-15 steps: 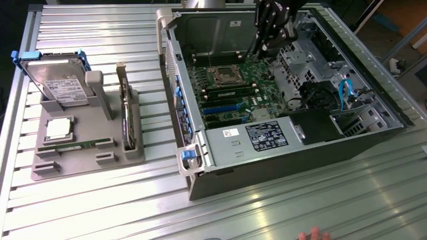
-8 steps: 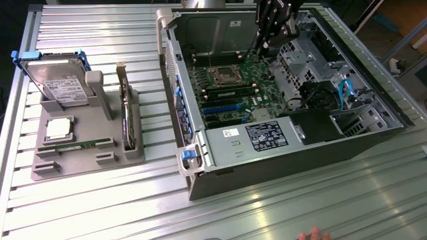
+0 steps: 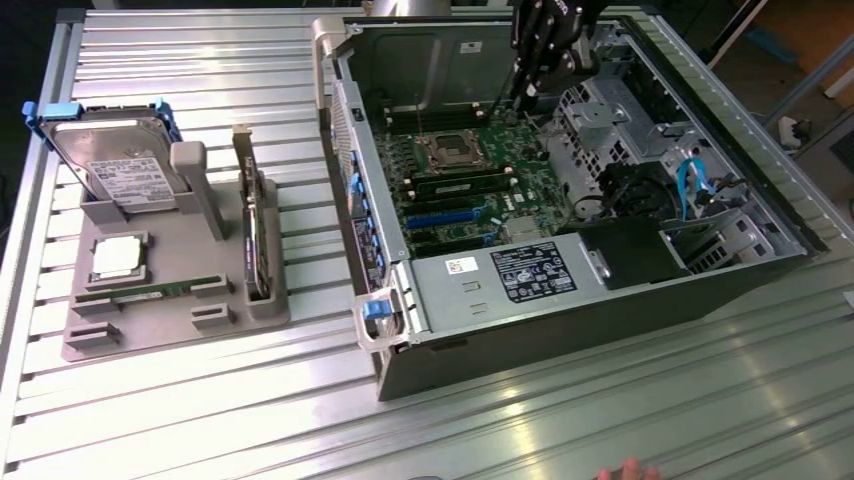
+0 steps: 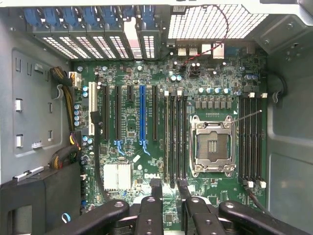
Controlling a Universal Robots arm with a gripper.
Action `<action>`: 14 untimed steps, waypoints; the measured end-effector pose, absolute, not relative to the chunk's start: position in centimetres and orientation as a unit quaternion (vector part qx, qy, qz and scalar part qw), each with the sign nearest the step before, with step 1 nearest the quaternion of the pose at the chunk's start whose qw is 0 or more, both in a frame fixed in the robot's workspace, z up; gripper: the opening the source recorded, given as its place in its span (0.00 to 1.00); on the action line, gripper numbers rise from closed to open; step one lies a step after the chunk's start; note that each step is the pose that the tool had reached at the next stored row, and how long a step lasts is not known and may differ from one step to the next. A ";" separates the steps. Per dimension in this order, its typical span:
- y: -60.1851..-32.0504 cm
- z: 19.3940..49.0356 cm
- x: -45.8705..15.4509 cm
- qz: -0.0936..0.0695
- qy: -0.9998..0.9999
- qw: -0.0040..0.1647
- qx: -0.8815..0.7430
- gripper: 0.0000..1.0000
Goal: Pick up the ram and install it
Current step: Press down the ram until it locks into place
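**Spotter:** Where is the ram?

**Me:** Starting from the exterior view's left, the grey holder sits on the table. The ram left there lies in a slot along the holder's near edge, just at 6 o'clock of the processor chip, with the hard drive standing beyond that. The ram is a thin green strip, seated low. I see mostly its upper edge and can't make out the chips.

**Spotter:** Which way does its long axis run?

**Me:** Roughly 9 to 3 in the exterior view, with the 9 o'clock end dipping a little. The expansion card stands on edge just off its 3 o'clock end, running closer to 12 to 6.

**Spotter:** And your hand?

**Me:** Well apart from it. The hand hangs inside the open computer case, over the motherboard. From the hand, the ram lies at about 8 o'clock in the exterior view, outside the case and past its side wall.

**Spotter:** Is it holding anything?

**Me:** No. In the wrist view the hand has its fingers parted with bare board showing between them, so it is empty. Under it I see the processor socket with long memory slots on either side.

**Spotter:** How far along are we?

**Me:** By my reading, the pick is made, and another ram already stands in a board slot.
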State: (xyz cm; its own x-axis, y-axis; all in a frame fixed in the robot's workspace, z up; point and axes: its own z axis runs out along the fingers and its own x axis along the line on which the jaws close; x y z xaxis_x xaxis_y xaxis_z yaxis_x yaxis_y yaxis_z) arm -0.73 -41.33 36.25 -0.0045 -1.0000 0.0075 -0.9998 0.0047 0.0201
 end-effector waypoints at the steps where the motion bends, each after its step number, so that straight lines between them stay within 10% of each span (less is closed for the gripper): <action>1: -41.3 36.3 -0.7 -0.004 -0.709 0.010 0.705 0.26; 14: -41.3 36.3 -0.7 -0.004 -0.709 0.010 0.705 0.11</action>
State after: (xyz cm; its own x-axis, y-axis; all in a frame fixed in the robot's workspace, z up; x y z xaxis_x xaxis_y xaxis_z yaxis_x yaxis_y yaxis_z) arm -0.73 -41.33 36.25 -0.0045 -1.0000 0.0075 -0.9998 0.0047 0.0201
